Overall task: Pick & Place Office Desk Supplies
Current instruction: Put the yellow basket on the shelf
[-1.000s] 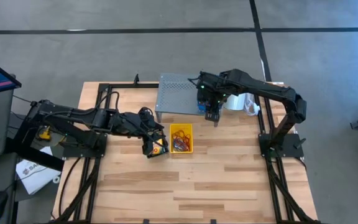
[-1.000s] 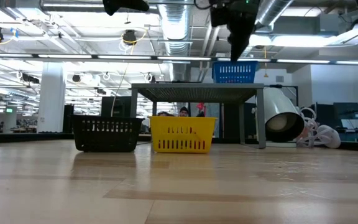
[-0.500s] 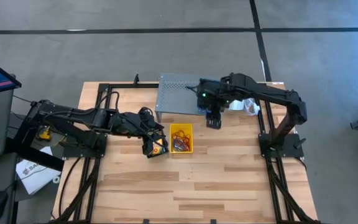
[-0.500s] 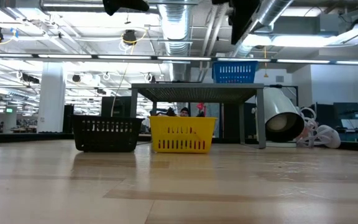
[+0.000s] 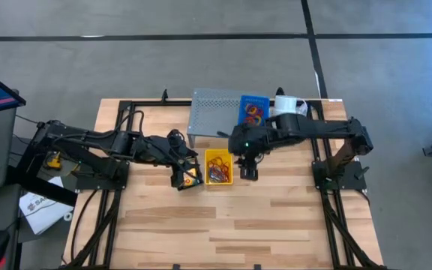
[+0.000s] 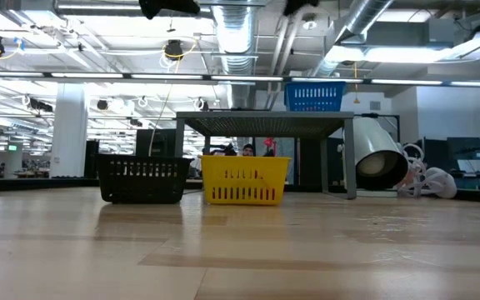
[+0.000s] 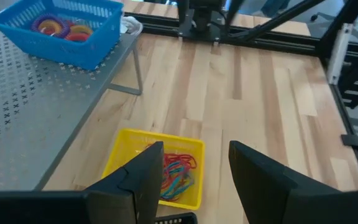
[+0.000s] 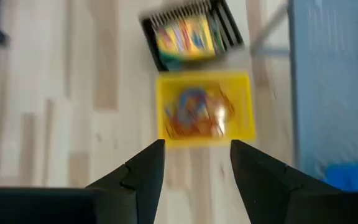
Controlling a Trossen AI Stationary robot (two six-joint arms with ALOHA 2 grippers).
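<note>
The yellow basket sits near the middle of the wooden table and serves as the landmark here; it holds a tangle of rubber-band loops in orange, red and other colours, seen again from the left wrist; just beside the yellow basket on its left side stands a black basket with yellow-and-green crayon boxes lying inside it; the left gripper hangs over that black basket, its two fingers spread apart with nothing between them; just to the right of the yellow basket the right gripper hovers above bare table, its fingers likewise parted and empty, looking down on both baskets; beyond the yellow basket, toward the far edge of the table, stands the grey perforated riser; on the riser's right end, farther from the yellow basket, rests a blue basket with more coloured loops in it, red and orange among them; beside the blue basket, farthest to the right of the yellow basket, lies the white roll.
</note>
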